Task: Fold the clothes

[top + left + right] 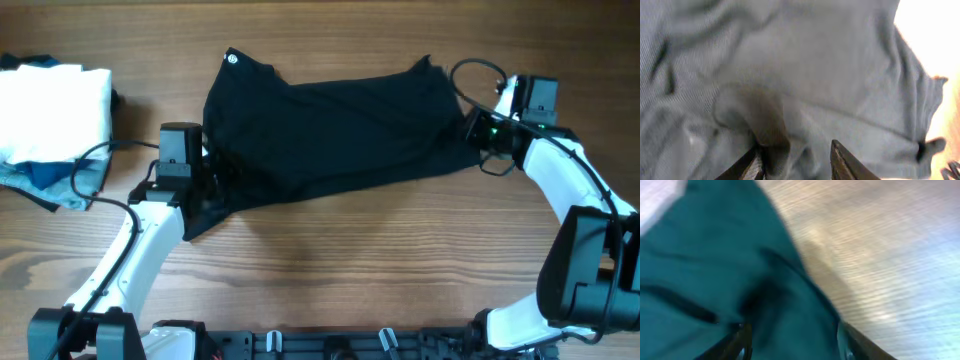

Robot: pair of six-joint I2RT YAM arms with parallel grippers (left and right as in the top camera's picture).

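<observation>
Overhead: black garment (330, 125) lies spread across the middle of the desk (330, 270), white logo (233, 58) at its top-left corner, no clean fold in it yet. Left end effector (207, 175) is at the garment's lower-left edge, right end effector (468, 130) at its right edge.

Wrist views: cloth runs in between the left fingers (844, 161) and between the right fingers (741, 341). The tips show at the bottom of the frame, but both views are blurred, so I cannot tell whether either end effector is clamped on the fabric or just straddling it.

Risks as I see them:
- One side holds and the other slips, so the fold goes skew.
- The pinch takes only the top layer, so the rest drags flat on the desk.
- The bunched ridge at the left fingers gets pressed in as a crease.
- The loose flap below the left end effector tucks under.
- The left arm swings wide and clips the white folded cloth (55, 105) or the blue garments (45, 178) nearby.
</observation>
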